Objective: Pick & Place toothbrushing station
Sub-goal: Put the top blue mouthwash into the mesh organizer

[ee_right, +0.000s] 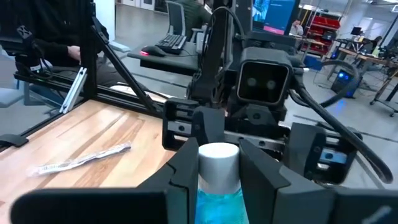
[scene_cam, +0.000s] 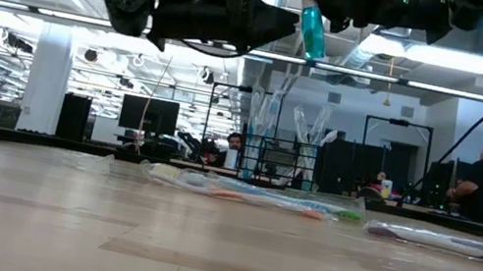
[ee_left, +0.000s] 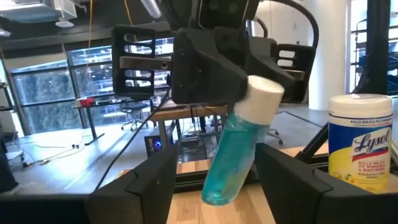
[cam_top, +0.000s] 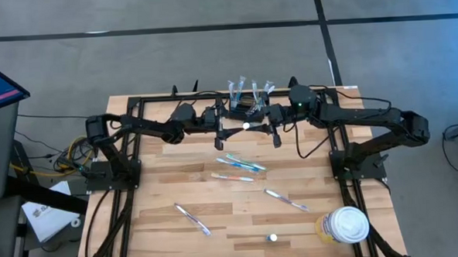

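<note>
A blue tube with a white cap (ee_left: pixel 231 155) hangs in the air over the table's far middle, with my right gripper (ee_right: pixel 217 180) shut on it. My left gripper (ee_left: pixel 221 190) faces it from the table's left side, open. Its two fingers stand on either side of the tube's lower body without touching it. In the high view both grippers meet near the white cap (cam_top: pixel 247 126). Just behind them the toothbrushing station (scene_cam: pixel 287 161), a small black mesh holder, stands on the table. Wrapped toothbrushes (cam_top: pixel 254 87) stand upright in it. My right gripper pinches the tube at its white cap end (ee_right: pixel 217 157) between its two fingers, which come roughly level from the table's right side. The tube is lifted clear of the table, tilted, with its blue body (ee_left: pixel 227 168) hanging below the cap.
Wrapped toothbrushes lie on the tabletop at the middle (cam_top: pixel 242 163), front right (cam_top: pixel 286 199) and front left (cam_top: pixel 193 219). A round white-lidded wipes tub (cam_top: pixel 345 224) stands at the front right corner. A small white object (cam_top: pixel 273 237) lies near the front edge. People sit in the room beyond.
</note>
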`<state>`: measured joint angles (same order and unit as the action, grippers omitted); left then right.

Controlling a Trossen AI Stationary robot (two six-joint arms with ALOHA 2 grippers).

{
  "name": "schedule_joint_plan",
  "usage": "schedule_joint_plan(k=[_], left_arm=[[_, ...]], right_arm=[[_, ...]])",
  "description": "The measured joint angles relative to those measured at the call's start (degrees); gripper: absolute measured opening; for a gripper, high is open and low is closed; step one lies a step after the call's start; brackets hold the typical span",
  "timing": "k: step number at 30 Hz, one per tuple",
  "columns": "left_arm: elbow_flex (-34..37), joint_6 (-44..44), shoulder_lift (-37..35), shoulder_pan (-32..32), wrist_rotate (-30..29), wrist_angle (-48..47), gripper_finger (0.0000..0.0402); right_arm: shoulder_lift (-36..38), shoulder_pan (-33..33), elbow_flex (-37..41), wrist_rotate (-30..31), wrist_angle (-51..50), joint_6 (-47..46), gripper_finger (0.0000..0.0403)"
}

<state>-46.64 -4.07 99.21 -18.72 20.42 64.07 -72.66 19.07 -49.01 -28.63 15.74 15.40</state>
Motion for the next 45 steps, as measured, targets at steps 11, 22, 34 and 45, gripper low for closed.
schedule_joint_plan(k=[11, 22, 34, 45], left_arm=[[-1.23, 0.01, 0.41, 0.0, 3.02, -0.11, 0.0226], [-2.53, -0.06, 0.41, 1.38, 3.94, -0.39, 0.0226], [-2.99, -0.18, 0.82, 2.03, 7.06, -0.14, 0.0219], [-10.11, 0.01, 8.45, 3.02, 10.02, -0.36, 0.0203]], right_arm=[[0.0, -0.93, 0.0, -0.08, 0.2, 0.02, 0.0076], [0.03, -1.64, -0.02, -0.22, 1.21, 0.43, 0.0076], [-0.02, -1.77, -0.02, -0.06, 1.16, 1.13, 0.0076], [-0.07, -1.75, 0.0, -0.22, 1.2, 1.52, 0.0076]])
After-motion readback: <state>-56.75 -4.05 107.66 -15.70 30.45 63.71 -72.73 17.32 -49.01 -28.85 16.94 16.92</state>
